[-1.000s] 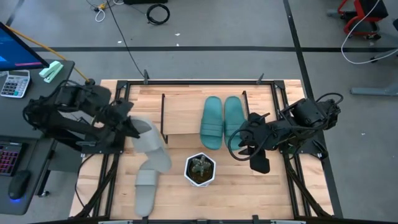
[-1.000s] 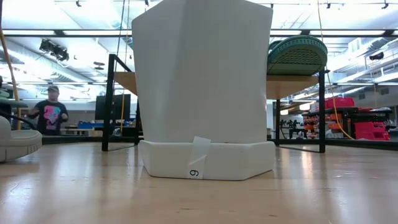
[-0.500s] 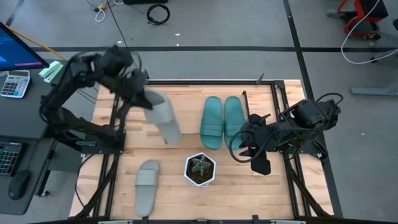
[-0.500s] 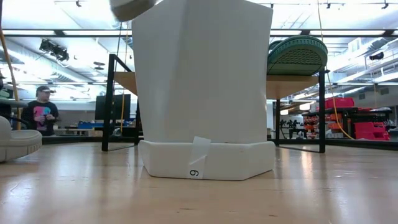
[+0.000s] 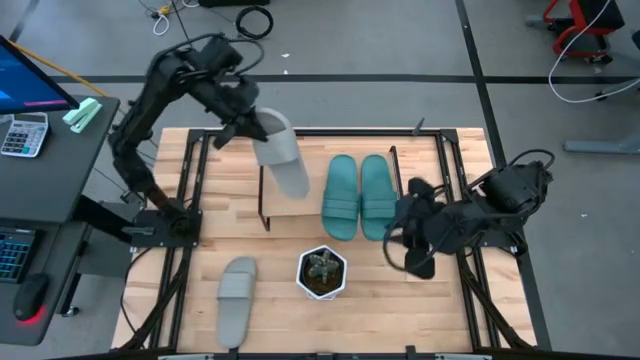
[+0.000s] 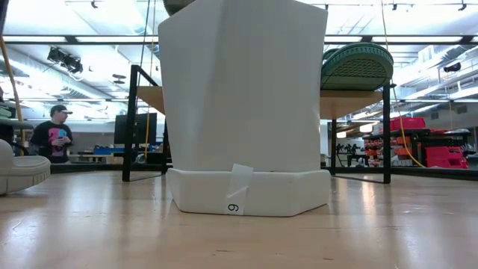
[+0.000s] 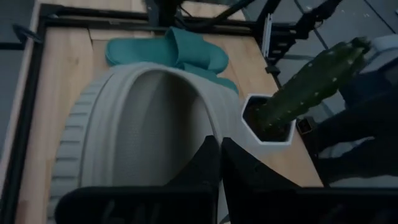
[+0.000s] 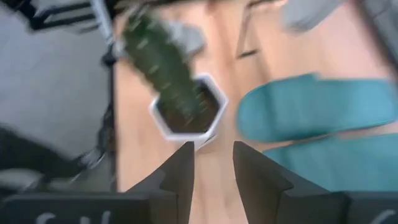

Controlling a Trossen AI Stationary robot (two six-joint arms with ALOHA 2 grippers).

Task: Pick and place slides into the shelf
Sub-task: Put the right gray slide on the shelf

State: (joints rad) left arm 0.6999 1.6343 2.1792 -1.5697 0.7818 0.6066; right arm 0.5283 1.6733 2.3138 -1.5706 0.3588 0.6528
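In the high view, a light grey slide [image 5: 281,160] is being held by the left gripper [image 5: 252,128] in the upper middle of the frame, above the left end of the shelf [image 5: 300,200]; the fingers are clamped together on its edge, as is shown in the left wrist view, where the grey slide's ribbed sole [image 7: 134,149] is filling the frame's centre above the closed fingers [image 7: 217,168]. The second light grey slide [image 5: 234,297] is lying on the table [image 5: 190,290] at the lower left of the high view, well apart from the shelf. The teal pair [image 5: 357,195] is resting side by side on the right part of the shelf board. A white hexagonal pot [image 5: 321,272] with a cactus is standing just below the shelf, at the frame's lower centre. The right gripper [image 5: 415,262] is being held high at the right of the teal pair, with its fingers [image 8: 180,171] seen parted and nothing between them. In the low view, the pot [image 6: 243,112] is filling the middle, and a person [image 6: 54,134] is standing far off at the left.
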